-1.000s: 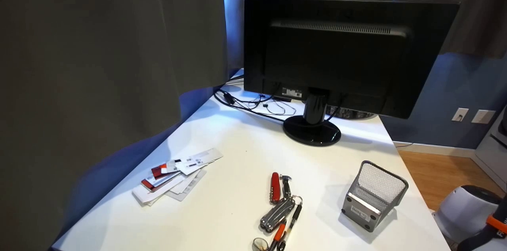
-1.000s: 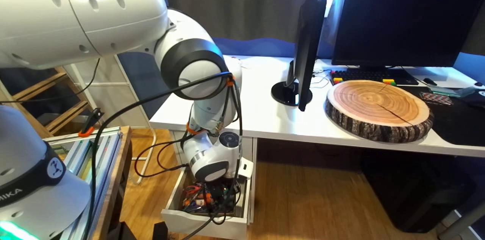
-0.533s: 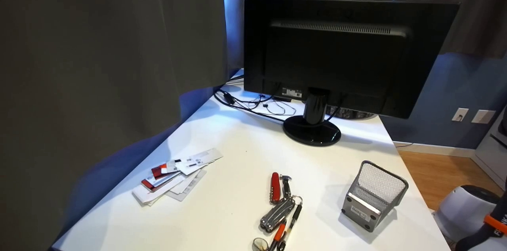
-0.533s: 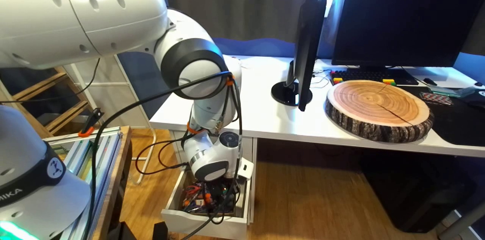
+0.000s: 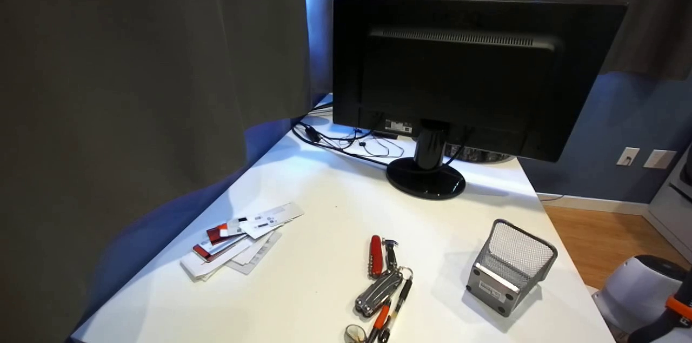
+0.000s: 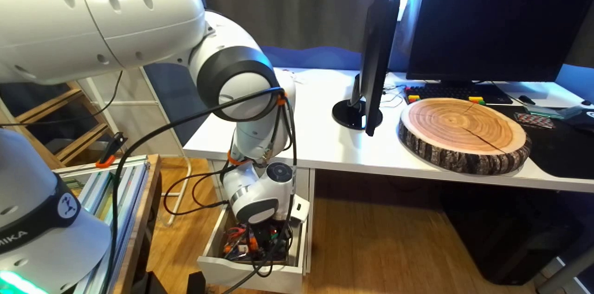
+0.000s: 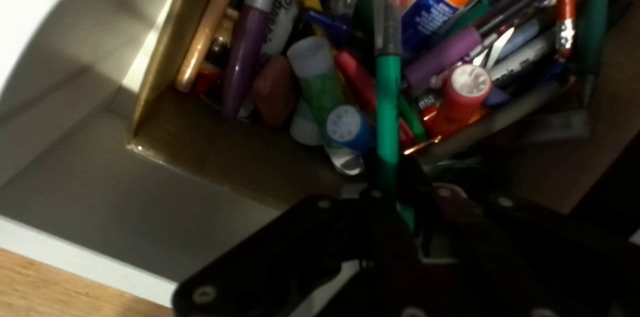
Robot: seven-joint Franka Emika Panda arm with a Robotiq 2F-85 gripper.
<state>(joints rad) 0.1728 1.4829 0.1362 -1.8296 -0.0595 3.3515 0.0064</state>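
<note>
The claw (image 7: 392,172) grips a green pen (image 7: 387,102), which extends forward from between its jaws across a brown box (image 7: 165,67). Ahead of the claw in that box lies an orange-capped glue stick (image 7: 435,4). In an exterior view, the wrist (image 6: 260,193) above the pulled-out drawer (image 6: 227,273) sits at about the same height as a moment earlier.

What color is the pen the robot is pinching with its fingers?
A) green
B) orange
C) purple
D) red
A, because the wrist view shows the green pen running straight down between the closed fingertips of the gripper.
</note>
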